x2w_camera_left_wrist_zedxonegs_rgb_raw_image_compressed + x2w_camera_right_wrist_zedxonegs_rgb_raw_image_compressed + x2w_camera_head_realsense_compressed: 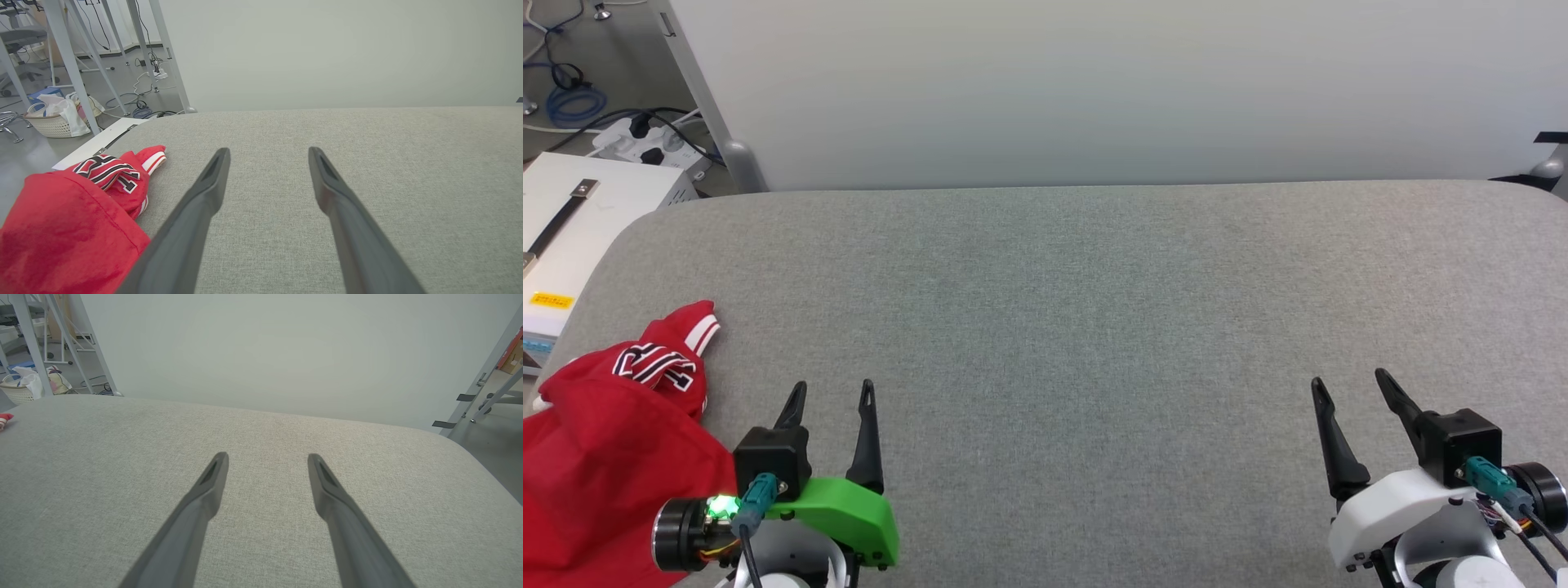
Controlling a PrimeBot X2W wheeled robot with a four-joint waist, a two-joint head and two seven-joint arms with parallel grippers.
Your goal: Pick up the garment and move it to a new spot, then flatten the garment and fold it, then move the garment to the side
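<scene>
The garment (613,433) is a red jersey with black and white print and a striped white sleeve edge, bunched in a heap at the near left corner of the grey padded table (1094,310). It spills past the table's left edge. The left wrist view shows the garment (73,220) at lower left. My left gripper (834,394) stands open just right of the heap, nothing between its fingers (212,179). My right gripper (1349,384) is open too, far off at the near right over bare cloth, fingers (212,477) apart. A red scrap of the garment (5,417) peeks in at the right wrist view's left edge.
A white wall panel (1094,90) rises behind the table. Left of the table sit a white box (572,229), a power strip and cables (645,139) on the floor. Metal frame legs (69,57) and a laundry basket (57,118) stand beyond the left corner.
</scene>
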